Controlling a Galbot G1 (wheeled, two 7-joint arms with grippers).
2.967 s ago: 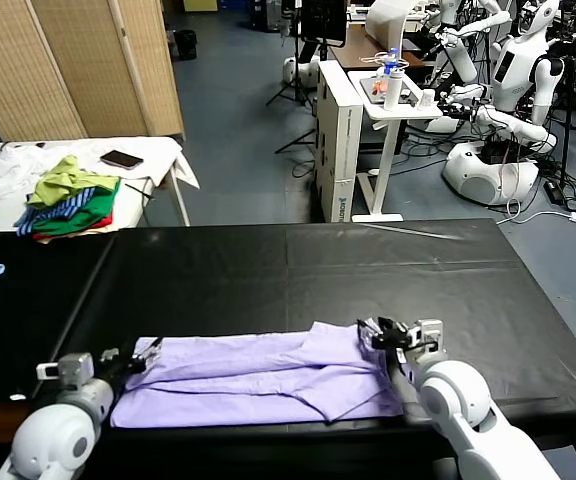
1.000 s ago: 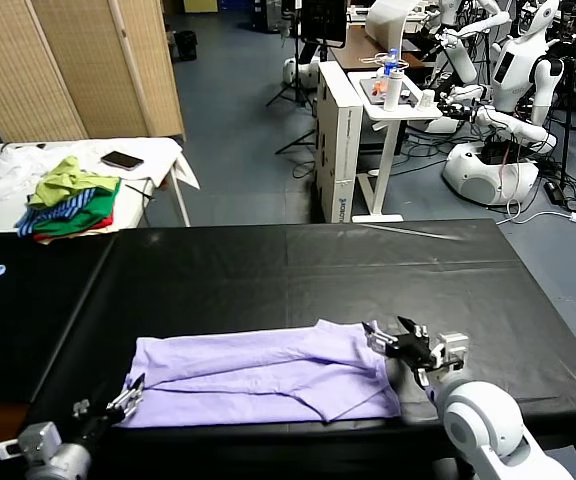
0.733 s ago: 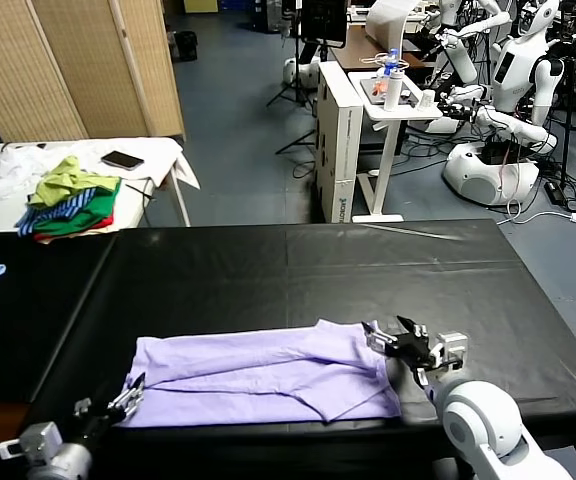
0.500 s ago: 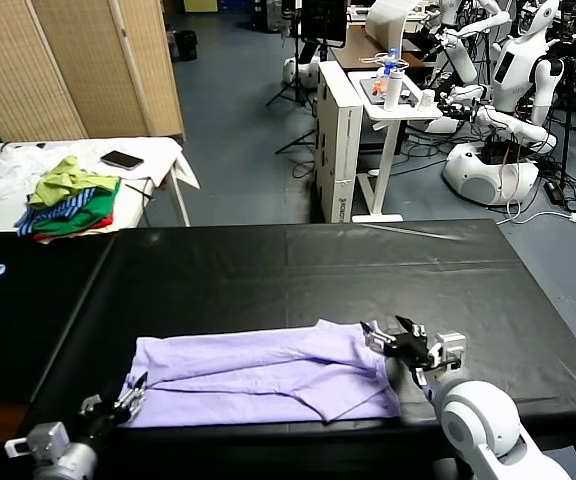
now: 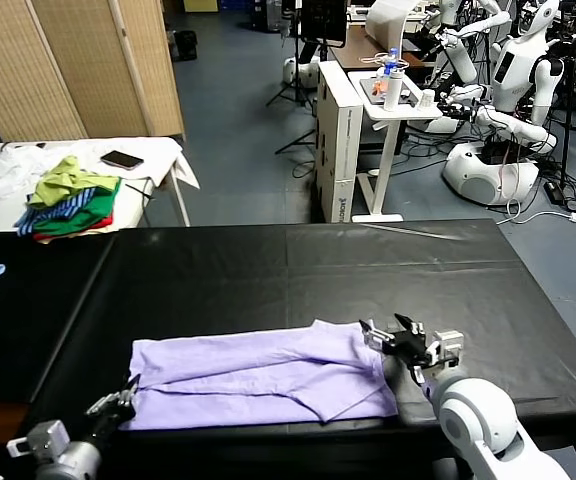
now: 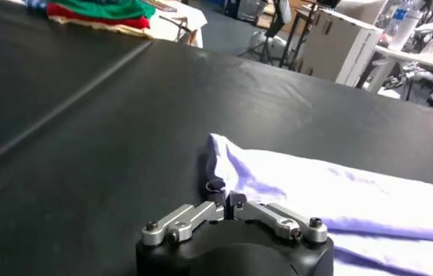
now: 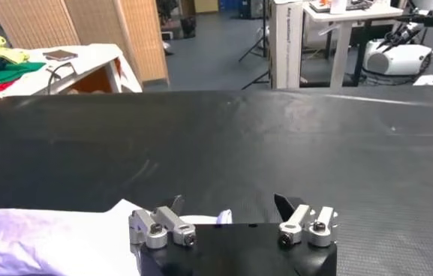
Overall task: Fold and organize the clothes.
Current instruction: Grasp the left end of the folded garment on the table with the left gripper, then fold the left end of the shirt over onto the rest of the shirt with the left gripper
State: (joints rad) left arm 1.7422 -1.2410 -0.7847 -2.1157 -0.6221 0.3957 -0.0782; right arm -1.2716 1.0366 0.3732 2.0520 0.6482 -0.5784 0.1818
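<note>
Pinching the shirt (image 5: 258, 378) about the middle of its left edge, my left pincer (image 6: 226, 201) is clenched on the edge of the fabric, low at the front of the bench (image 5: 298, 270). The shirt lies flat in a long band along the near side of the bench, already doubled lengthwise by the look of it. My right pincer (image 5: 400, 341) stands released, jaws spread, just at the shirt's right end, with a bit of cloth showing between them in the right wrist view.

To do this step well, I judge both ends need a firm hold before anything lifts. The right pincer should close on the hem, taking every layer, not just the top one. Thin cloth like this slips and sags, so I would raise both ends together, keep them level and keep the band gently taut, then carry one end over the other and lay it down smoothly. A grip on only one layer would let the fold fall open.
</note>
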